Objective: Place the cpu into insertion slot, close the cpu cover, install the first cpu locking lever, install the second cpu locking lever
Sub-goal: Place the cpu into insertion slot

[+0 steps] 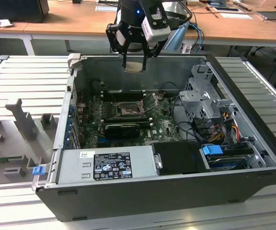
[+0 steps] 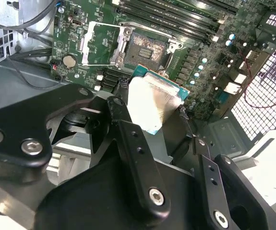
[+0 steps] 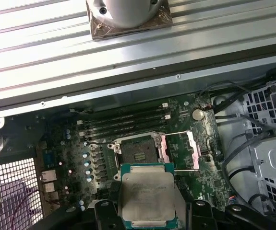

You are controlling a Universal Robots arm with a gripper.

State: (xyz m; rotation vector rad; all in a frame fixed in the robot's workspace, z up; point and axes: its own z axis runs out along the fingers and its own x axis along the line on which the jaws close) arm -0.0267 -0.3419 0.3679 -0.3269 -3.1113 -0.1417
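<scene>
My gripper point(image 1: 134, 67) hangs above the back wall of the open computer case, shut on the cpu point(image 1: 134, 64). The cpu is a pale silvery square chip held flat between the fingers in both wrist views point(image 3: 147, 194) point(image 2: 152, 103). Below it on the green board lies the insertion slot point(image 3: 138, 152) point(image 2: 147, 48) point(image 1: 127, 111), a black-framed socket with a tan contact field, bare. The cpu cover point(image 3: 178, 151) point(image 2: 102, 44), a thin metal frame plate, is swung open beside the socket. The levers are too thin to make out.
A long black finned card point(image 1: 122, 128) lies in front of the socket, with a grey power supply point(image 1: 106, 164) nearer still. Memory slots point(image 3: 123, 120) run behind the socket. A metal drive cage point(image 1: 207, 93) and cables fill the exterior view's right. Grey fixtures point(image 1: 25, 120) stand outside the case.
</scene>
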